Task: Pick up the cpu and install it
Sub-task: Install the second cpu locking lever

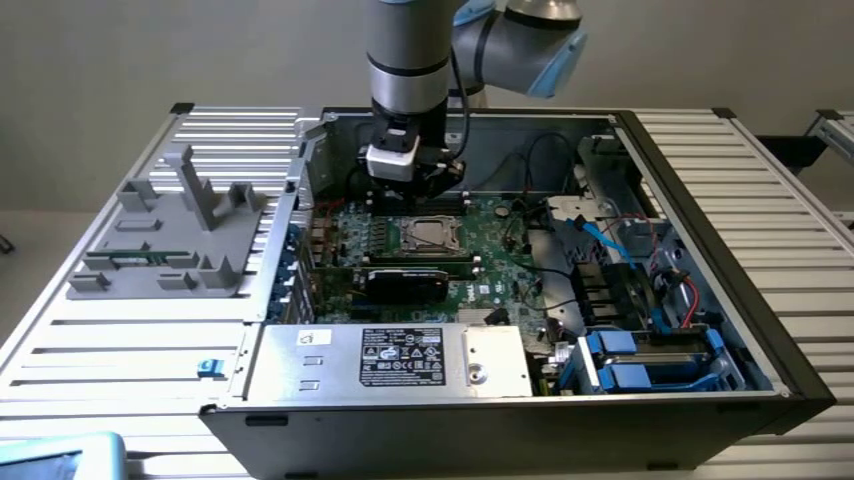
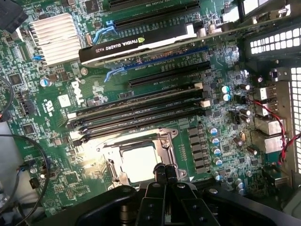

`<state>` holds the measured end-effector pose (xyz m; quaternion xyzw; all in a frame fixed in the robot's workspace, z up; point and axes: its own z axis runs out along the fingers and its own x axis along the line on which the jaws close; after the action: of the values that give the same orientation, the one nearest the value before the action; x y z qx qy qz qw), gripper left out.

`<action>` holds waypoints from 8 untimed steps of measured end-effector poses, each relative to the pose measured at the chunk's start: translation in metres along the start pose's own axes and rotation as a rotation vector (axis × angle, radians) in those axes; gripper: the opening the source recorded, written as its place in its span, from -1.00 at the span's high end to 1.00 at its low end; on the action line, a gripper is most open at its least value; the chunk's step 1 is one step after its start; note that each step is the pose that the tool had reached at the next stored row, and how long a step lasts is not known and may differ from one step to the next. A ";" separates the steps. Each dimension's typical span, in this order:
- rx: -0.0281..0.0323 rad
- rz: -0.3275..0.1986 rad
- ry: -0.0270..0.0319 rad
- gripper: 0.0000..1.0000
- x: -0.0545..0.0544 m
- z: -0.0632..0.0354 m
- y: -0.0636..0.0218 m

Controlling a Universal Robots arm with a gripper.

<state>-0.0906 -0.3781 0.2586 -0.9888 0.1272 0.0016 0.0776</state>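
- The cpu (image 2: 138,163) is a small flat square with a pale, brightly lit metal top; it lies flat in the socket (image 2: 141,157) on the motherboard (image 2: 61,101), ringed by the socket's metal frame.
- In the exterior view the cpu (image 1: 427,235) shows as a silver-grey square in the board's middle, just below the arm (image 1: 407,60).
- One gripper (image 2: 165,170) hangs right over the socket's edge, its jaws pressed together with nothing between them.
- One case (image 1: 747,300), open on top, rests on a slatted tabletop (image 1: 120,350).
- One black card (image 2: 136,40) labelled NVIDIA Quadro stands in a slot beside the memory slots.
- Four long black memory slots (image 2: 141,106) run side by side between card and socket.
- One finned silver heatsink (image 2: 52,37) sits near the card's end.
- One silver box (image 1: 387,358) with a label lies along the case's near wall.
- One grey holder (image 1: 174,235) stands on the tabletop at the exterior view's left, apart from the case.
- Two blue drive bays (image 1: 627,360) sit at the exterior view's right corner.
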 end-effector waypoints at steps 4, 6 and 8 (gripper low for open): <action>0.0228 0.001 -0.0087 0.77 0.002 -0.0012 0.0077; 0.0345 0.001 -0.0130 0.77 0.003 -0.0017 0.0115; 0.0456 0.002 -0.0171 0.77 0.004 -0.0021 0.0149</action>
<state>-0.0906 -0.3937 0.2584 -0.9866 0.1276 0.0073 0.1013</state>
